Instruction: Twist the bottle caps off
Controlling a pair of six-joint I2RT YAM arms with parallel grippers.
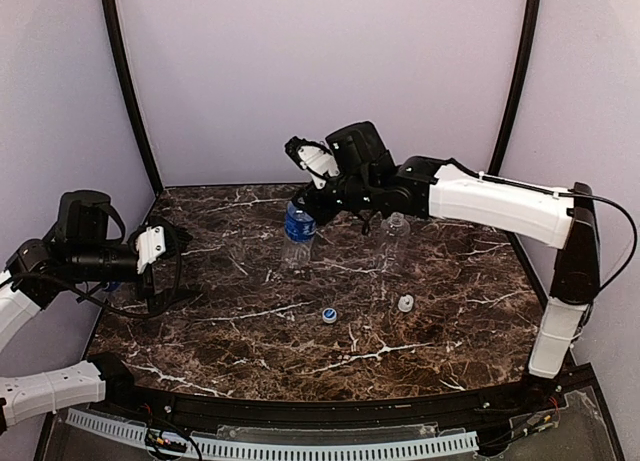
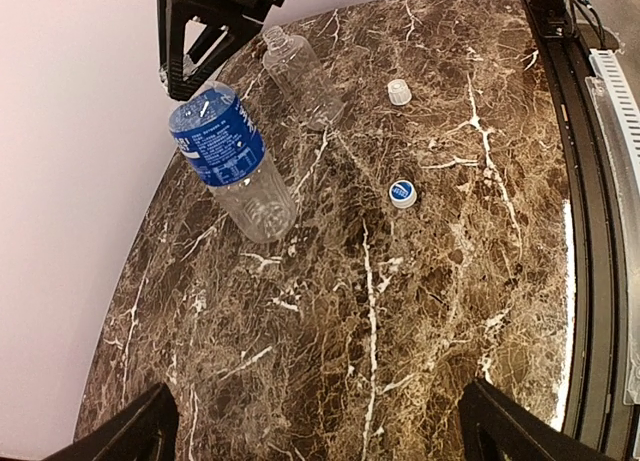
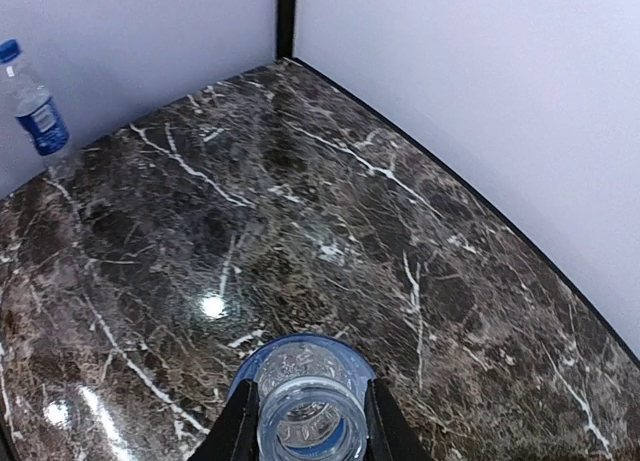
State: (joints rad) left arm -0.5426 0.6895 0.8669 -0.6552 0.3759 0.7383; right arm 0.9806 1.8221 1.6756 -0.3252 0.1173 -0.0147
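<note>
Two caps [image 1: 329, 315] lie on the bench [image 1: 450, 281]; third bottle [image 3: 30, 111] capped. Right end effector [image 3: 308, 393] grips the uncapped labelled bottle [image 2: 225, 151]; left end effector [image 2: 320, 411] open.

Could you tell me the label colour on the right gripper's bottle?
The plastic bottle's wrap label is blue with white print; see left wrist view.

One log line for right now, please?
right fingers: gripping neck of blue-label bottle | left fingers: open | two caps: on table
</note>
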